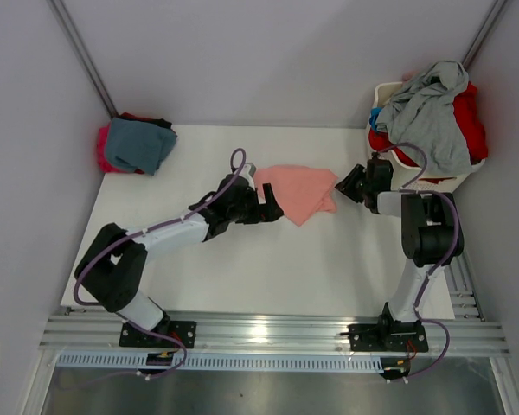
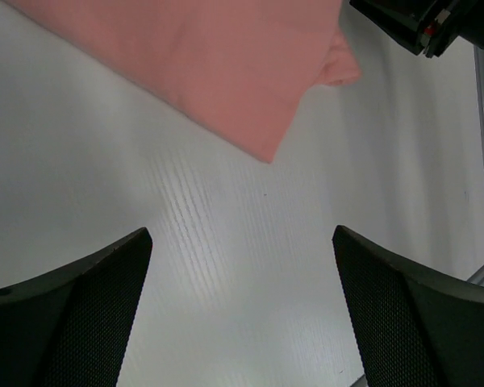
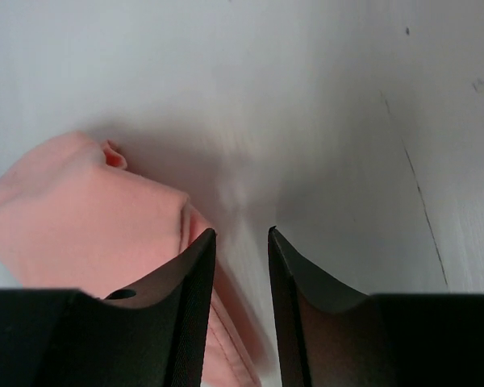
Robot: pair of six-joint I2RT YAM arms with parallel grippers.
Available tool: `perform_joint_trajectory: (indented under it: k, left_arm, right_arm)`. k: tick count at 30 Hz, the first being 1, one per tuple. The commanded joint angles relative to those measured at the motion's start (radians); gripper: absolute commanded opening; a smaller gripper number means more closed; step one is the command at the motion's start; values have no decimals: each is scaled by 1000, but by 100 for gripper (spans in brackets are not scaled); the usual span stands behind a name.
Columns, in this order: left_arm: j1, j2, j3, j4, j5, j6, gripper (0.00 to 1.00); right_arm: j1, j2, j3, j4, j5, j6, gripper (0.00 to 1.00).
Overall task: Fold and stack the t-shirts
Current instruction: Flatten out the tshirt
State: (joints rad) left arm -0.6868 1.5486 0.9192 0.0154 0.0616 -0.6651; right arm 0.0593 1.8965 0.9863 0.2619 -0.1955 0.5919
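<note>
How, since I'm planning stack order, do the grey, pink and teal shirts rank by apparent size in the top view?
Largest: grey shirt, draped over the basket.
Then pink shirt and teal shirt, which look about alike, so I won't rank them.

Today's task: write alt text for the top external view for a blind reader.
A salmon-pink t-shirt lies on the table between two robot arms, the left pincer at its left edge and the right pincer at its right corner. A pile of shirts sits far left; a white basket heaped with clothes stands far right.
</note>
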Motion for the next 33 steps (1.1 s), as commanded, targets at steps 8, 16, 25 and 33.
perform_joint_trajectory:
  k: [8,16,25,33]
  left_arm:
    - [70,82,83,90,135,1,96]
    - [72,99,90,92,150,13,96]
    - [72,110,153,60,147,33,95]
    - [72,102,161,61,145,32,95]
  right_arm:
    - [-13,128,106,118,-100,101,36]
    - [-13,148,110,142,-123,144,29]
    - [-12,156,158,85,-142,178,28]
    - [-4,145,169,-33,-137,160,34]
